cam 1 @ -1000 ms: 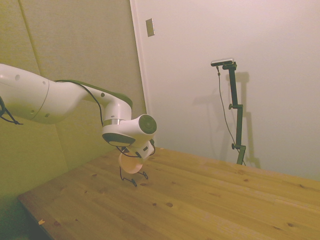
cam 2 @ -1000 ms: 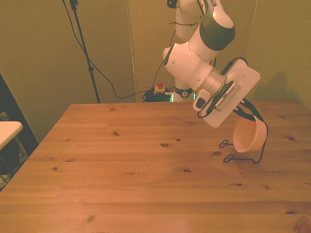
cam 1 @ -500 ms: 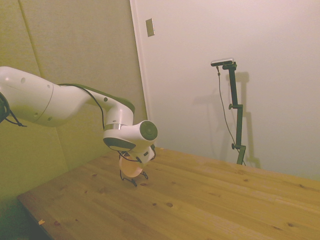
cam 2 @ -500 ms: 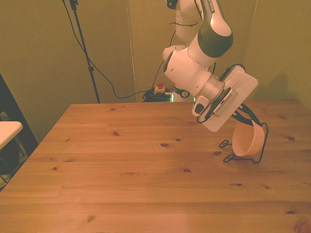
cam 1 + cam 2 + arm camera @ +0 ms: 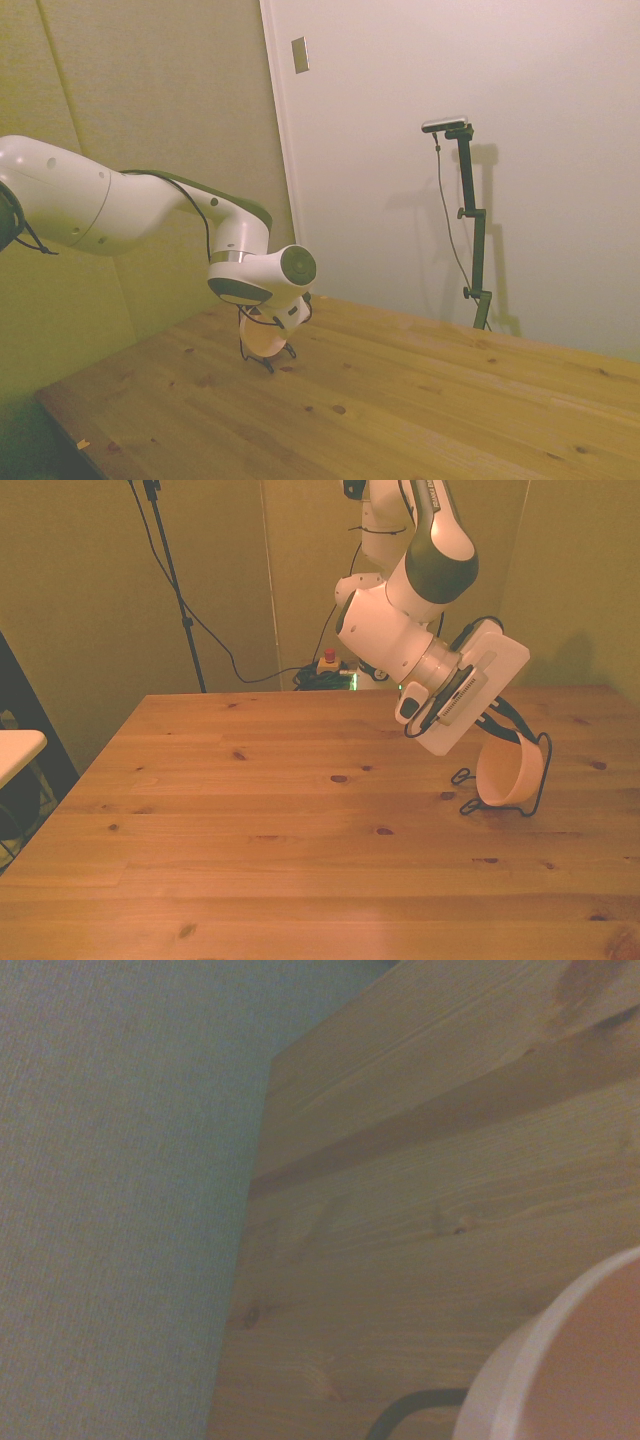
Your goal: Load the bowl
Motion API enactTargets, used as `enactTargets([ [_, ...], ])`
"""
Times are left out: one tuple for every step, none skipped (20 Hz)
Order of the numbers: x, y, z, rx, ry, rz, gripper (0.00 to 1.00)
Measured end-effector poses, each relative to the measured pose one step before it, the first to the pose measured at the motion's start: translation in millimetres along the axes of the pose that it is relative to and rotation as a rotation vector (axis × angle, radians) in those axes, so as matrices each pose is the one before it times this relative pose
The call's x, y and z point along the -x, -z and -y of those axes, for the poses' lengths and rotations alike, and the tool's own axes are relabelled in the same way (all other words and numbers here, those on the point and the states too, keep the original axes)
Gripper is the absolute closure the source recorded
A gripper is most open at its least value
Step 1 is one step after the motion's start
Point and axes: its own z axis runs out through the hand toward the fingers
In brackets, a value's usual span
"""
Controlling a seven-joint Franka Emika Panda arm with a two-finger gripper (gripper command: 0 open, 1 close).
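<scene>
Reaching down at a slant over the front view's right part of the table, the gripper has its tip at the top edge of the pale pink bowl. Its fingers reach from the white wrist housing to the bowl in the front view and are hidden behind the wrist joint in the side view; they are pressed on the bowl's rim.

The bowl stands on edge rather than flat, tilted, with its outer wall turned toward the front camera. It sits in a thin black wire rack, whose upright loop curves round the bowl's side toward the front view's right and whose small looped feet rest on the wood at the front view's left of the bowl. In the side view the bowl shows only as a pale rounded shape just below the wrist, with the rack's dark feet under it on the tabletop. The wrist view catches a blurred arc of the bowl's rim, a short piece of dark wire next to it, and plain planks beyond.

The wooden table is knotty pine. The white arm comes in from the side view's left.
</scene>
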Motion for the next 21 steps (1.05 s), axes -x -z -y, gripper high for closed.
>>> enactTargets([
  [0.14, -0.23, -0.08, -0.00056, -0.00021, 0.00074, 0.0],
  [0.15, -0.26, -0.17, 0.00004, 0.00012, 0.00072, 0.0],
  [0.15, -0.16, -0.04, -0.00063, -0.00013, 0.00117, 0.0],
  [0.15, -0.12, 0.0, -0.00061, 0.00016, 0.00125, 0.0],
  [0.13, 0.04, -0.04, -0.0005, 0.00027, 0.00051, 0.0],
  [0.12, 0.64, -0.08, -0.00047, -0.00007, -0.0007, 0.0],
  [0.0, 1.66, -0.17, -0.00111, -0.00051, -0.00231, 0.0],
  [0.03, 3.47, 0.21, -0.00274, -0.00016, -0.00489, 0.0],
  [0.24, 5.72, -0.03, -0.0043, -0.00084, -0.00807, 0.0],
  [0.62, 7.57, -0.6, -0.00385, -0.00097, -0.0109, 0.0],
  [0.9, 9.96, -0.71, -0.00425, -0.00061, -0.01571, 0.0],
  [1.45, 12.23, 0.14, -0.00206, 0.00263, -0.02004, 0.0],
  [1.89, 12.9, -0.13, 0.00274, 0.00381, -0.01949, 0.0],
  [2.78, 13.65, -0.42, 0.0085, 0.0019, -0.0219, 0.0],
  [3.14, 14.22, -0.81, 0.01622, -0.00126, -0.03188, 0.0],
  [4.1, 13.6, -1.39, 0.02223, -0.00271, -0.03377, 0.0],
  [5.34, 12.63, -1.61, 0.01975, -0.00377, -0.03098, 0.0],
  [6.03, 11.77, -1.91, 0.01942, -0.00281, -0.02953, 0.0],
  [6.37, 11.02, -3.2, 0.0229, -0.00408, -0.03104, 0.0],
  [7.38, 9.99, -4.36, 0.02183, -0.00365, -0.02605, 0.0],
  [7.88, 8.73, -5.14, 0.01979, -0.00236, -0.02197, 0.0],
])
